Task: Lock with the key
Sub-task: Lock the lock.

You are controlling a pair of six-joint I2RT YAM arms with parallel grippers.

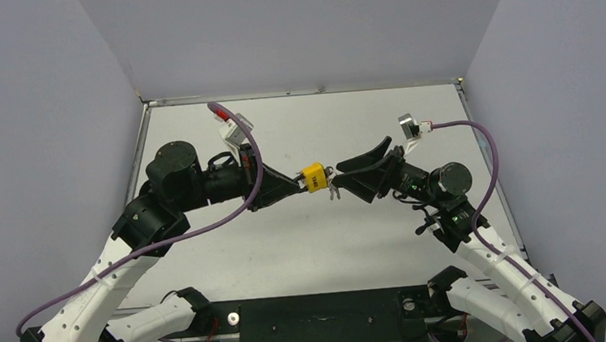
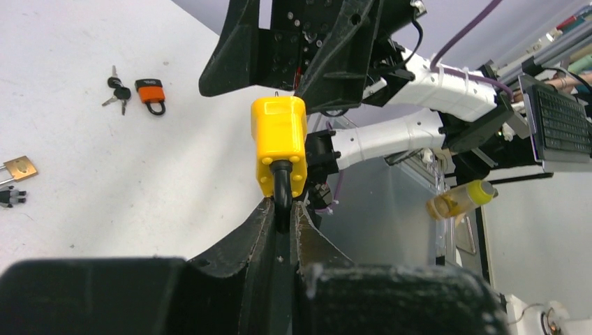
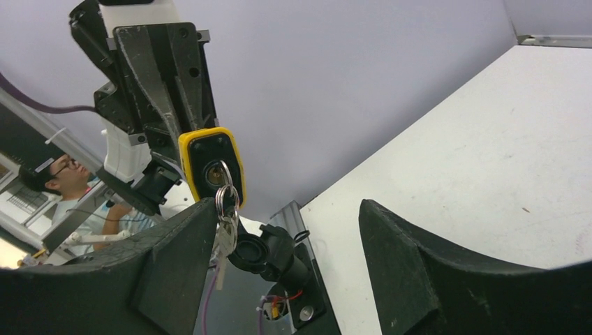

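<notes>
My left gripper (image 1: 301, 183) is shut on the black shackle of a yellow padlock (image 1: 314, 176) and holds it in the air over the table's middle; the left wrist view shows the padlock (image 2: 279, 139) above the closed fingertips of that gripper (image 2: 283, 209). My right gripper (image 1: 349, 177) is open, its jaws set wide, just right of the padlock. In the right wrist view the padlock's black underside (image 3: 209, 150) faces that gripper (image 3: 293, 237). A ring of thin silver keys (image 3: 223, 223) hangs from the keyhole, beside one finger. A bunch of black-headed keys (image 2: 117, 89) lies on the table.
An orange padlock (image 2: 150, 92) lies next to the black-headed keys. A brass padlock (image 2: 17, 167) with a small dark key bunch (image 2: 10, 197) lies further off. A yellow-capped bottle (image 2: 461, 199) stands beyond the table edge. Grey walls enclose the white table (image 1: 305, 244).
</notes>
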